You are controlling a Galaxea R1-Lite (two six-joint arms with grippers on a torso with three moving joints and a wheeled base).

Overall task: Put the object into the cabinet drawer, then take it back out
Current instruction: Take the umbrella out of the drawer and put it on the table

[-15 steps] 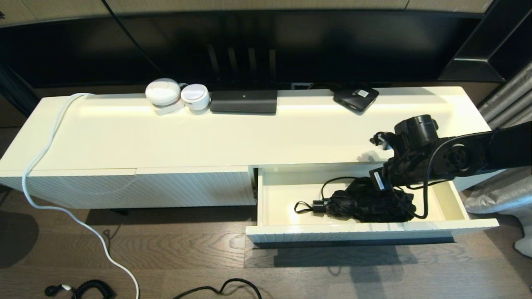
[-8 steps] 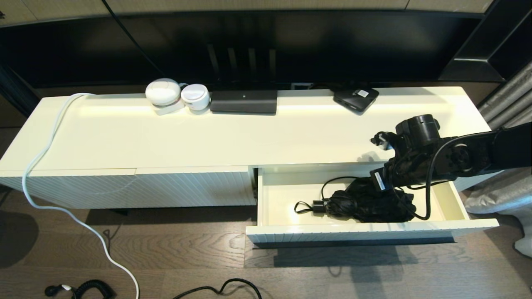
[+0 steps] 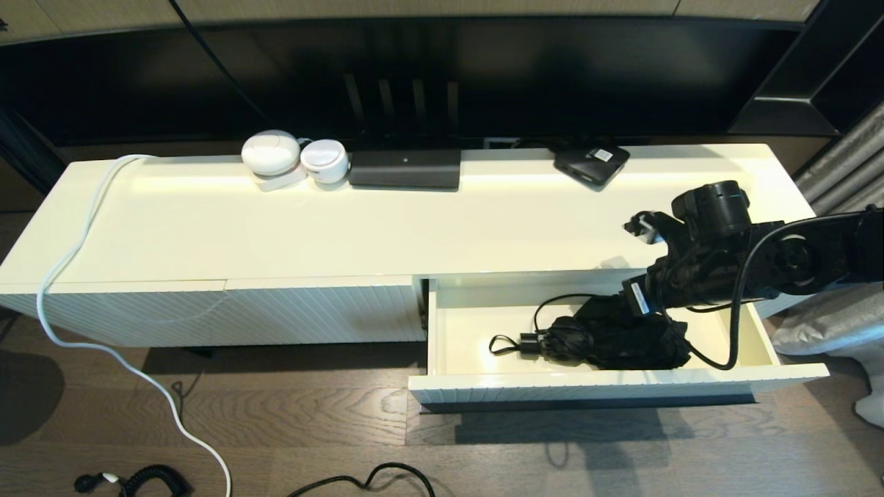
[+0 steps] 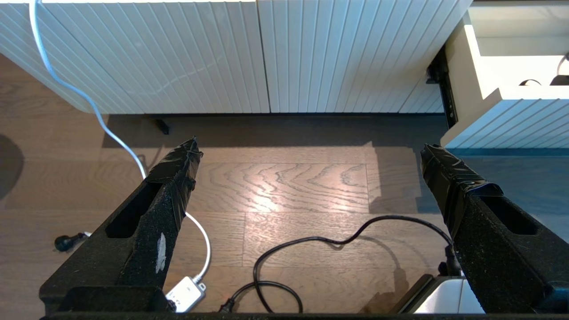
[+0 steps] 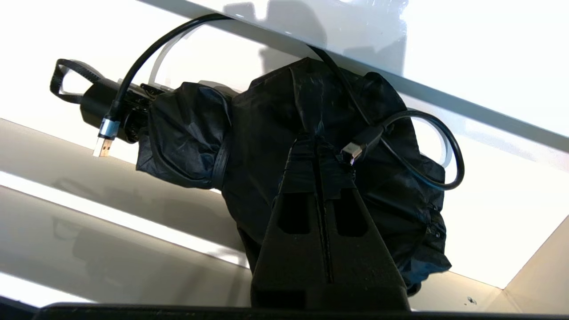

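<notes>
The cabinet drawer (image 3: 452, 324) stands pulled out at the right of the white cabinet, cream inside (image 5: 511, 209); its ribbed front also shows in the left wrist view (image 4: 511, 129). A folded black umbrella (image 3: 621, 342) lies in it, handle and strap loop (image 3: 525, 343) pointing left. A black USB cable (image 5: 146, 58) is draped over it. My right gripper (image 3: 632, 304) reaches into the drawer from the right and is shut on a fold of the umbrella's fabric (image 5: 275, 133), fingertips (image 5: 306, 146) pressed together. My left gripper (image 4: 310, 148) hangs open over the floor, holding nothing.
The cabinet top carries two white round devices (image 3: 271, 153), a flat black box (image 3: 405, 168) and a smaller black box (image 3: 592, 163). A white cable (image 3: 62, 262) runs off the left end. A black cord (image 4: 311, 242) lies on the wooden floor. Closed ribbed fronts (image 3: 276, 314) sit left of the drawer.
My right arm has lifted and shifted to the right and back, drawing the gripped umbrella fabric up a little. The umbrella's body still rests in the drawer.
</notes>
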